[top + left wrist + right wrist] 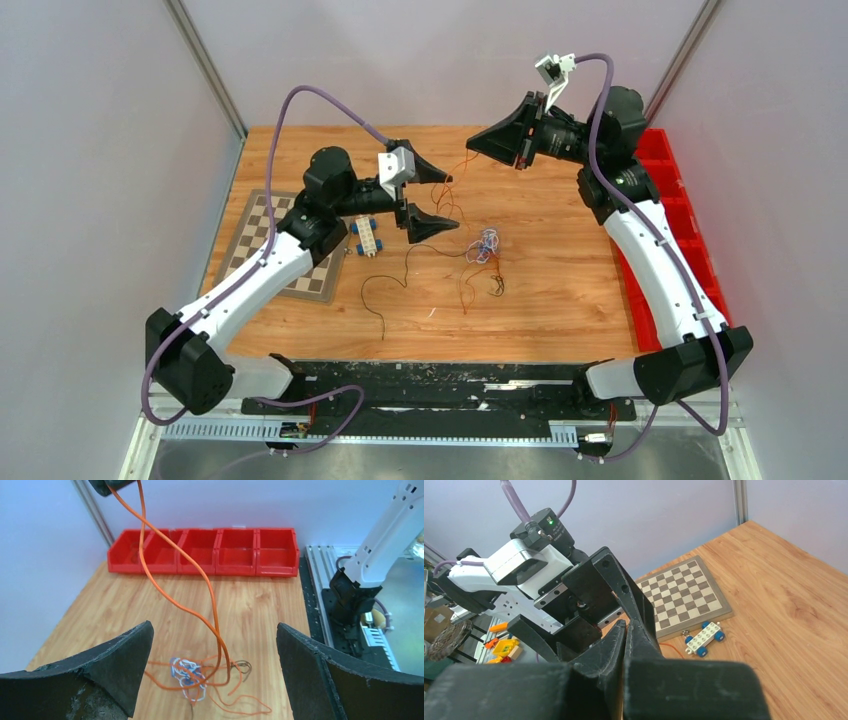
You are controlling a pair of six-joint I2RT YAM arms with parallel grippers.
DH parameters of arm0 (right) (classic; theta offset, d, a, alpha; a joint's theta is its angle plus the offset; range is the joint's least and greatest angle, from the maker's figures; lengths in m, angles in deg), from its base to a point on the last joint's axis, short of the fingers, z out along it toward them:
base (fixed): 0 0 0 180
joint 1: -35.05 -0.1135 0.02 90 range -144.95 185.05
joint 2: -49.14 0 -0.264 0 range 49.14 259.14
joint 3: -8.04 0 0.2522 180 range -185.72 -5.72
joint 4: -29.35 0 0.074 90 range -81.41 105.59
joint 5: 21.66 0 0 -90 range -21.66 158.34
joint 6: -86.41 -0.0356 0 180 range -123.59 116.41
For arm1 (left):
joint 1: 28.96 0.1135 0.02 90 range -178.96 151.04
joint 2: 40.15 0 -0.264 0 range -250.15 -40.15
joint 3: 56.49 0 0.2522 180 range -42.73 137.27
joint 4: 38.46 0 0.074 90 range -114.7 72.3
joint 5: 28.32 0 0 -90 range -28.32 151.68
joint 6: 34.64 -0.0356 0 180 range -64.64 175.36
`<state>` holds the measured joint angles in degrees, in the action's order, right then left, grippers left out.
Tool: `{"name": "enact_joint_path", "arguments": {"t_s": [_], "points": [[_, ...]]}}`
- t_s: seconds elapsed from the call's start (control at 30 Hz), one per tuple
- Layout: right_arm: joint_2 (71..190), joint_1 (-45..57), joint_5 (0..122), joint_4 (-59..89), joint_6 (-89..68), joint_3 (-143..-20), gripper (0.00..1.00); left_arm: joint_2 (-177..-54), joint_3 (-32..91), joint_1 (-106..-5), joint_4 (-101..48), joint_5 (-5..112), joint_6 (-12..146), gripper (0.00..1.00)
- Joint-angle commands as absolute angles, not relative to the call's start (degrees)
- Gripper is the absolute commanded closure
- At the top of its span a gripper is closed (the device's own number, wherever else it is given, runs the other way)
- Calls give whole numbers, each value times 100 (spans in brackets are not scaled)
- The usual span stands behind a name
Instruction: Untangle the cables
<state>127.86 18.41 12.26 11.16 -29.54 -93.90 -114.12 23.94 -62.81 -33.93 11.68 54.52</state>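
Observation:
The cables lie mid-table as a small white and bluish knot [485, 243] with orange strands [467, 290] and a dark strand [385, 290] trailing toward the front. My right gripper [474, 148] is raised above the table and shut on an orange cable [200, 575], which hangs in two strands down to the knot [189, 672]. Its jaws are pressed together in the right wrist view [628, 624]. My left gripper [447, 200] is open and empty, hovering left of the knot, with the hanging orange cable between its fingers [214, 630].
A chessboard [290, 240] lies at the left, with a white and blue toy car [366, 235] beside it; both show in the right wrist view [684, 592] [703, 637]. A row of red bins [690, 230] lines the right table edge [200, 550].

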Motion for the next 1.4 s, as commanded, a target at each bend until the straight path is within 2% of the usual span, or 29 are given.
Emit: {"name": "enact_joint_path", "arguments": {"t_s": [0.0,0.03,0.13,0.23,0.3,0.33,0.37,0.43,0.8,0.93,0.97,1.0,1.07,1.23,1.3,1.37], "points": [[12761,1794,1217,1470,-3294,-9688,100,-11509,2398,-6421,-4290,1215,5137,2],[12764,1797,1234,1471,-3294,-9713,100,-11546,2448,-6438,-4270,1221,5121,7],[12800,1977,1220,1471,-3407,-9803,100,-11558,2511,-6449,-4008,1395,5085,37],[12870,2208,1139,1469,-3522,-9978,100,-11364,2260,-6445,-3861,1582,5018,48],[12877,2283,1121,1471,-3535,-9983,100,-11234,2107,-6439,-3961,1660,5054,68],[12871,2317,1109,1466,-3532,-9928,100,-11172,2094,-6441,-3984,1699,5145,74],[12857,2353,1105,1455,-3515,-9844,100,-11144,2104,-6439,-4000,1770,5200,86],[12808,2468,1102,1405,-3444,-9631,100,-11065,2203,-6444,-3985,1840,5349,99],[12616,2628,1206,663,-2346,-8084,100,-10831,2849,-6441,-4259,2057,6549,100],[12368,2171,1089,593,-2182,-7601,100,-10987,3096,-6444,-4381,2157,7060,100],[12244,2004,1087,587,-2118,-7611,97,-11021,3138,-6440,-4383,2163,7220,100],[12181,1880,1063,565,-2075,-7668,90,-11101,3207,-6443,-4368,2178,7314,100],[12164,1938,1041,327,-1887,-7939,69,-11189,3287,-6431,-4289,2158,7553,100],[12209,2616,1548,-1031,-179,-8984,29,-11270,3307,-6339,-3890,2100,8117,100],[12130,2795,1906,-1268,599,-9257,14,-11303,3306,-6289,-3678,2104,8274,100],[12025,2811,2365,-1378,1274,-9447,5,-11335,3306,-6255,-3473,2116,8396,100]]}}
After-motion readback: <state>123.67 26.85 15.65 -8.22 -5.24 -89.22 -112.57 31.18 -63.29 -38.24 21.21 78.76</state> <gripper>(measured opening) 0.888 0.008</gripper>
